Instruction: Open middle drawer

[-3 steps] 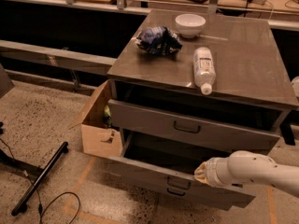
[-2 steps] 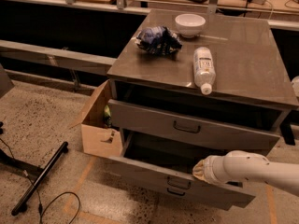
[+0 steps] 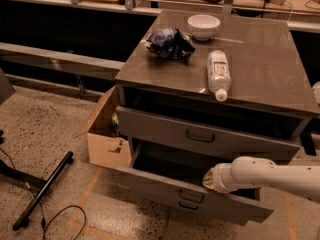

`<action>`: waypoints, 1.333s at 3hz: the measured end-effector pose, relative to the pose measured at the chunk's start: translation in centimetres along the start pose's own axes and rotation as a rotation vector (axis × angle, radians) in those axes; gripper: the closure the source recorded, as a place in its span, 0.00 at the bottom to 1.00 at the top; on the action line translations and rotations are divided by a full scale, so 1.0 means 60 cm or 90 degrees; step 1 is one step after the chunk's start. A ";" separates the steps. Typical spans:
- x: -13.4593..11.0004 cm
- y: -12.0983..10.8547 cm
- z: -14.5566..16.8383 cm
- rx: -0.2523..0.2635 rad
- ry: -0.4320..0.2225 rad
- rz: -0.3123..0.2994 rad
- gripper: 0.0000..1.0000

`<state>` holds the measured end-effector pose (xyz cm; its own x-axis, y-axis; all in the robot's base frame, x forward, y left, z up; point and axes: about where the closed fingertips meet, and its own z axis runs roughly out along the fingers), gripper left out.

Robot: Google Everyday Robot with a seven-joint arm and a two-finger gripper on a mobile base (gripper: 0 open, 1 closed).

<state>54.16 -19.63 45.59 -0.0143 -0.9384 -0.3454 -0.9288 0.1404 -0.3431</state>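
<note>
The grey cabinet point(image 3: 260, 59) has three drawers. The middle drawer point(image 3: 150, 181) is pulled well out toward me, its dark inside showing, with a small black handle point(image 3: 192, 196) on its front. The taller top drawer point(image 3: 165, 128) above it stands slightly out, with its own handle point(image 3: 200, 136). The lowest drawer is mostly hidden under the middle one. My white arm point(image 3: 270, 174) reaches in from the right. My gripper point(image 3: 206, 179) is at the arm's end, over the front edge of the open middle drawer, just above its handle.
On the cabinet top lie a plastic bottle point(image 3: 218, 73) on its side, a white bowl point(image 3: 203, 26) and a crumpled blue bag point(image 3: 170, 42). An open cardboard box point(image 3: 102, 134) stands against the cabinet's left side. A black pole point(image 3: 42, 191) and a cable point(image 3: 60, 219) lie on the floor at left.
My arm's end has shifted slightly to the left and down over the middle drawer's front. The drawer stays pulled out; nothing else has moved.
</note>
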 end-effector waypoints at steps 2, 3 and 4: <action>0.025 0.067 -0.010 -0.081 0.024 0.013 1.00; 0.026 0.143 -0.034 -0.145 0.019 0.019 1.00; 0.006 0.285 -0.097 -0.269 -0.009 0.010 1.00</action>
<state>36.12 -19.44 44.70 -0.0276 -0.9324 -0.3603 -0.9987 0.0104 0.0497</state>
